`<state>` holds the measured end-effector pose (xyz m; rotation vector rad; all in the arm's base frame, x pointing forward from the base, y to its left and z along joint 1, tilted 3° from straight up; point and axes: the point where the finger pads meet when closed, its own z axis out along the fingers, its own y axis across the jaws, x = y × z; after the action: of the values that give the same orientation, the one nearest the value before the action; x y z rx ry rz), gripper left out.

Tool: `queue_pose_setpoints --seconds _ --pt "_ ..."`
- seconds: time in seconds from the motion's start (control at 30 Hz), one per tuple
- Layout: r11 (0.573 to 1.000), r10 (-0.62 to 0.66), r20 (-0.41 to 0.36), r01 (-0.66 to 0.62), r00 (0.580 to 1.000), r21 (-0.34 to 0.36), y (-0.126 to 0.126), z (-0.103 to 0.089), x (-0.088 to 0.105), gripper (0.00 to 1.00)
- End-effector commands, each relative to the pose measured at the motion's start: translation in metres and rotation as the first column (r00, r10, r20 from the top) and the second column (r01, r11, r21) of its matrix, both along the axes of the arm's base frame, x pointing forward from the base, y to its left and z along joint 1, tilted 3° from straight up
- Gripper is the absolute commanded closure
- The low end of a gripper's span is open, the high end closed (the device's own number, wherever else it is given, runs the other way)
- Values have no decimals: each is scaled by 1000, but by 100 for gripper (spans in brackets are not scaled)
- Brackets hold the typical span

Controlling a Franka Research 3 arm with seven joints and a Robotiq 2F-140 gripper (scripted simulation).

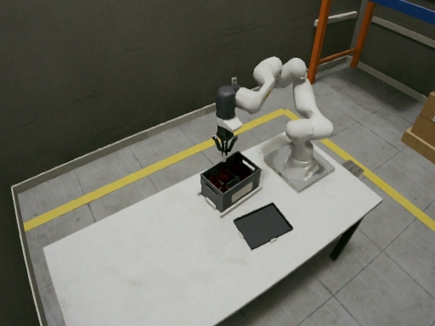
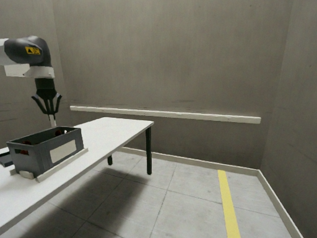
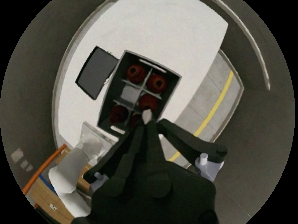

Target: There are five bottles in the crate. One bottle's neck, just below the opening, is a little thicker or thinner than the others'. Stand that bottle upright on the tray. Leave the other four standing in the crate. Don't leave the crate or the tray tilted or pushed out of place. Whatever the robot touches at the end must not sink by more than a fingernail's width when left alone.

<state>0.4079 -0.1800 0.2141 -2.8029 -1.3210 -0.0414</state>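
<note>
A dark grey crate (image 1: 232, 180) stands on the white table and holds several dark red bottles (image 1: 225, 176). In the wrist view the crate (image 3: 136, 96) shows the red bottle tops (image 3: 157, 84) in its cells, and one cell looks grey and empty. The flat black tray (image 1: 262, 225) lies on the table in front of the crate, and it also shows in the wrist view (image 3: 95, 71). My gripper (image 1: 223, 157) hangs just above the back edge of the crate, pointing down, with its fingers shut together on nothing. It also shows in the exterior view (image 2: 52, 119) and the wrist view (image 3: 147, 117).
The crate sits against white guide strips (image 1: 240, 201) on the table. The robot base (image 1: 299, 165) stands on a plate at the table's back right. Cardboard boxes (image 1: 422, 129) and an orange ladder (image 1: 323, 38) stand on the floor beyond the table.
</note>
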Motion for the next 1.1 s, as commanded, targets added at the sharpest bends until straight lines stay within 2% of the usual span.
queue_pose_setpoints --seconds 0.0,0.63,0.67,0.77,0.87,1.07 --pt "1000 5 0 -5 1000 2 1 1 0 90" --pt "1000 5 0 -5 1000 2 2 1 0 90" --pt "1000 5 0 -5 1000 2 8 2 0 90" --pt "1000 6 2 -6 1000 3 51 5 -5 90" --pt "1000 5 1 -5 1000 3 82 6 -11 90" --pt "1000 5 0 -5 1000 2 92 6 -13 90"
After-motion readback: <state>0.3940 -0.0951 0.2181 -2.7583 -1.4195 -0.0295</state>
